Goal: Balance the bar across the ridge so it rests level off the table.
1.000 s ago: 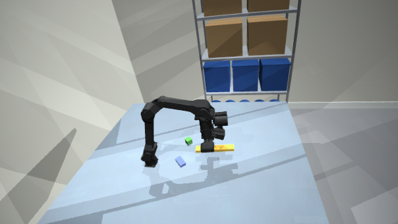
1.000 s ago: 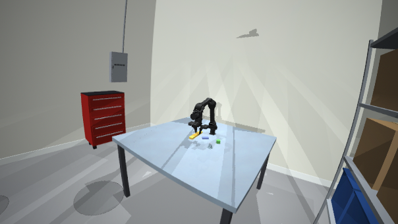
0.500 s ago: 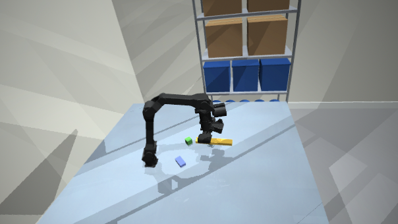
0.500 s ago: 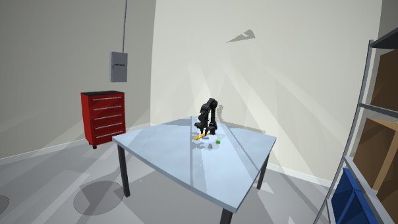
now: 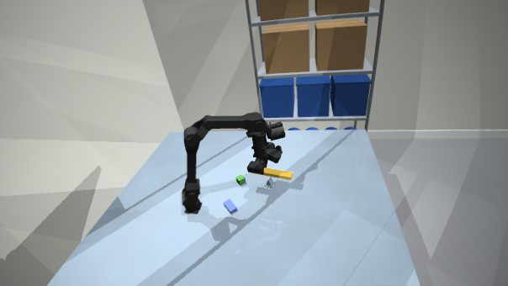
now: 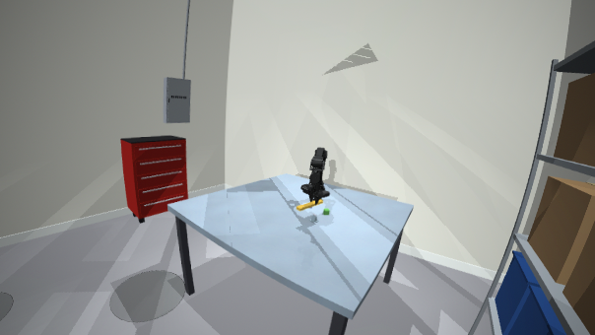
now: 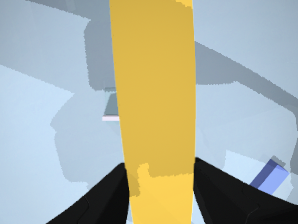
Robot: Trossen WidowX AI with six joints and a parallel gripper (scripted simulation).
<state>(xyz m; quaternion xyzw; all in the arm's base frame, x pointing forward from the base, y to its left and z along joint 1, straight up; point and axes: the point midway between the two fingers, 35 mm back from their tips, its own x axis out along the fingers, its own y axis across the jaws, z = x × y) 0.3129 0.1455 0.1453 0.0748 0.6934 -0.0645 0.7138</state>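
A long yellow bar (image 5: pixel 278 173) (image 6: pixel 305 206) (image 7: pixel 156 90) is held above the table, looking nearly level with a slight tilt in the top view. My gripper (image 5: pixel 257 170) (image 6: pixel 316 201) (image 7: pixel 158 167) points down and is shut on the bar, off its middle, with a long part reaching out beyond the fingers. The small grey ridge (image 5: pixel 269 183) (image 6: pixel 313 219) stands on the table. In the wrist view one end of the ridge (image 7: pixel 111 106) shows left of the bar, which hides the rest. A gap shows between bar and ridge in the exterior view.
A green cube (image 5: pixel 240 180) (image 6: pixel 326 212) lies near the ridge, toward the arm's base side in the top view. A blue block (image 5: pixel 230 206) (image 7: pixel 270 177) lies nearer that camera. Both lie on the pale blue table (image 5: pixel 336 244) (image 6: pixel 266 246).
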